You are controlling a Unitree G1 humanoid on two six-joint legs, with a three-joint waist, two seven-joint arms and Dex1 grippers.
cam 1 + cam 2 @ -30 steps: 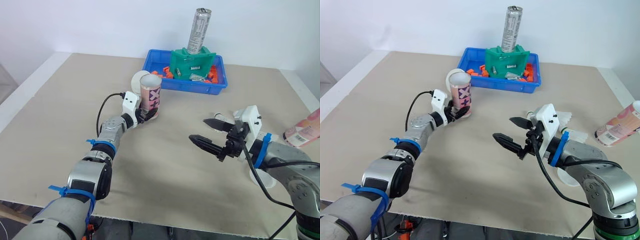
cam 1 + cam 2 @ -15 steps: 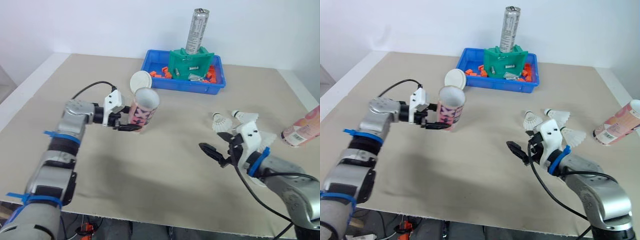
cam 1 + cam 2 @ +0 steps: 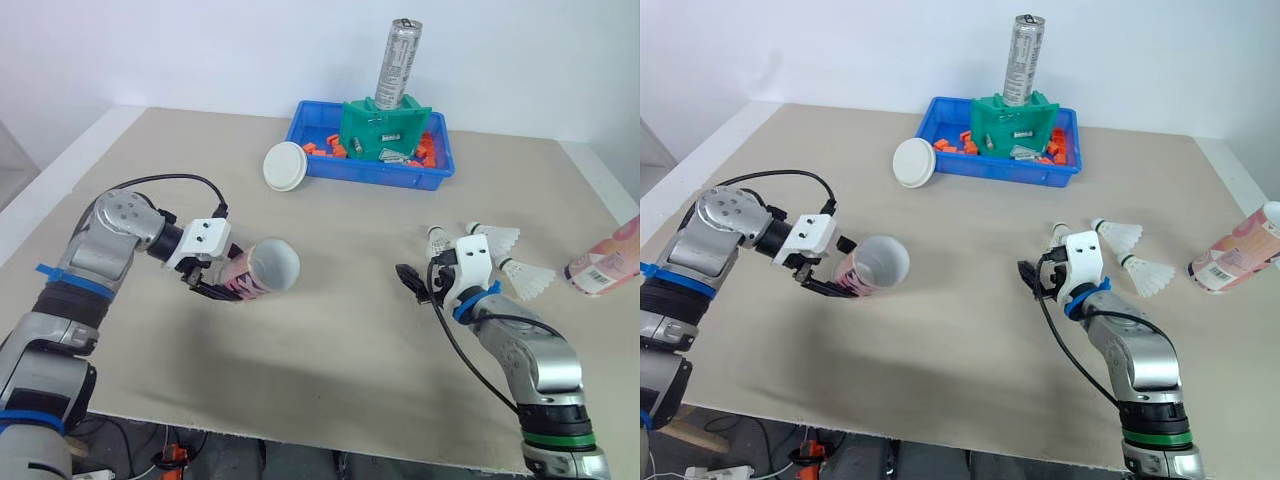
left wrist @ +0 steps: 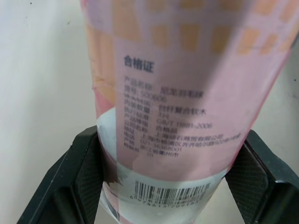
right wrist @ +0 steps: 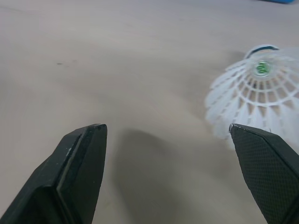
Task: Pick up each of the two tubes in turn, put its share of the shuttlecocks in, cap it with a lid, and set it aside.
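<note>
A pink tube (image 3: pixel 258 273) lies tilted in the air over the table's left half, its open mouth facing right. My left gripper (image 3: pixel 226 284) is shut on its lower body; the left wrist view has the tube's label (image 4: pixel 173 98) between both fingers (image 4: pixel 86 172). A white lid (image 3: pixel 284 165) lies flat near the blue bin. Three white shuttlecocks (image 3: pixel 495 237) lie at the right. My right gripper (image 3: pixel 413 283) is open, low over the table just left of the nearest shuttlecock (image 5: pixel 254 93). A second pink tube (image 3: pixel 605 262) stands at the far right edge.
A blue bin (image 3: pixel 330 165) at the back holds orange pieces and a green holder (image 3: pixel 384 128) with a tall silver can (image 3: pixel 398 62). Bare table stretches between the two grippers and along the front edge.
My left arm has drawn the tube away from the lid toward the near left and tipped it on its side. The right gripper has dropped lower beside the shuttlecocks, still open.
</note>
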